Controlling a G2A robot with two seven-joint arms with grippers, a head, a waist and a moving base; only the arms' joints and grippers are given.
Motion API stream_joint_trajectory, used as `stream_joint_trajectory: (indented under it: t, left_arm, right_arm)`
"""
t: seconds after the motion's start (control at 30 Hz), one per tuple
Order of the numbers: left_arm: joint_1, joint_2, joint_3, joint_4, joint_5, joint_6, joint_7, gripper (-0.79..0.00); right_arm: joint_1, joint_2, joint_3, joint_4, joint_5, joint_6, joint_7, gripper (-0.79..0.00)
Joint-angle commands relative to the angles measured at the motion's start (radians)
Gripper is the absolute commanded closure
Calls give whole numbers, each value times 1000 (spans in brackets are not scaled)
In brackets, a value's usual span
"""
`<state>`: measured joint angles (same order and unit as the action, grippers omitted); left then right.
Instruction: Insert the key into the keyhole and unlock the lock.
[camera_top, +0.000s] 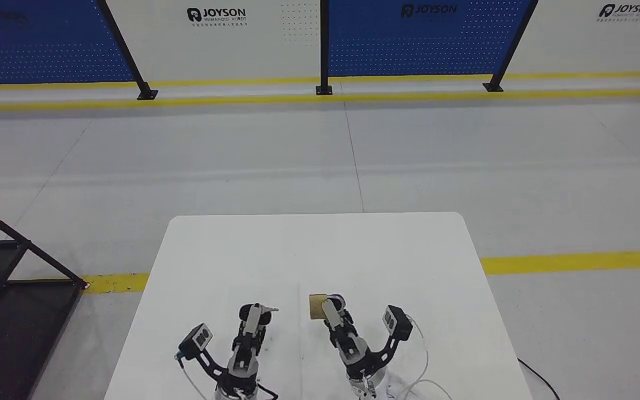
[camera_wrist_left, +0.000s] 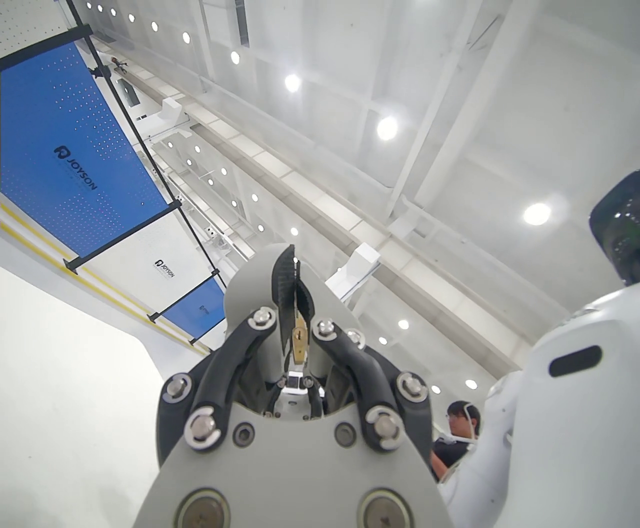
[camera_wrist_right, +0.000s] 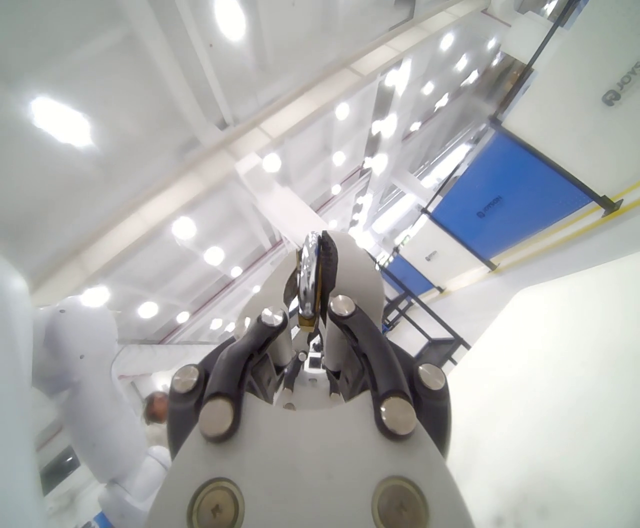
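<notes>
The left pincer (camera_wrist_left: 294, 267) was pressed narrow on the key (camera_wrist_left: 299, 339); its 2 black pads met at the tips, and the small brass key sat clamped lower down between them, its flat face toward the wrist camera. The right pincer (camera_wrist_right: 320, 250) was clamped on the lock (camera_wrist_right: 308, 280), apparently a brass padlock with a chrome shackle, though the pads hid most of its body; the shackle's curve showed between the 2 fingers, and a brass corner poked out beneath it.

From above, the lock (camera_top: 320, 304) showed as a small brass block at the tip of the right pincer (camera_top: 330, 306), over the white counter (camera_top: 400, 250); the counter's robot-side edge lay nearer the lock than its far edge did. The left pincer (camera_top: 257, 314) with its key stood just beside the lock, on the lock's left and about level with it; a slim strip of bare counter showed between them, so key and lock did not touch.
</notes>
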<state>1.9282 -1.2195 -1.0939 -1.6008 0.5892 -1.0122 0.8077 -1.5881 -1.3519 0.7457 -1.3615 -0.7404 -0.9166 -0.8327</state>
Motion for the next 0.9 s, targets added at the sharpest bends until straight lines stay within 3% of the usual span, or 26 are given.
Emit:
stream_joint_trajectory:
  t: [0.0, 0.87]
  left_arm:
    - [-4, -8, 3, -1, 0, 0, 0, 0]
    - [-54, -117, 67, 72, 132, 64, 64, 0]
  right_arm:
    - [8, -6, -7, 15, -15, 3, -16, 0]
    - [8, -6, -7, 15, -15, 3, -16, 0]
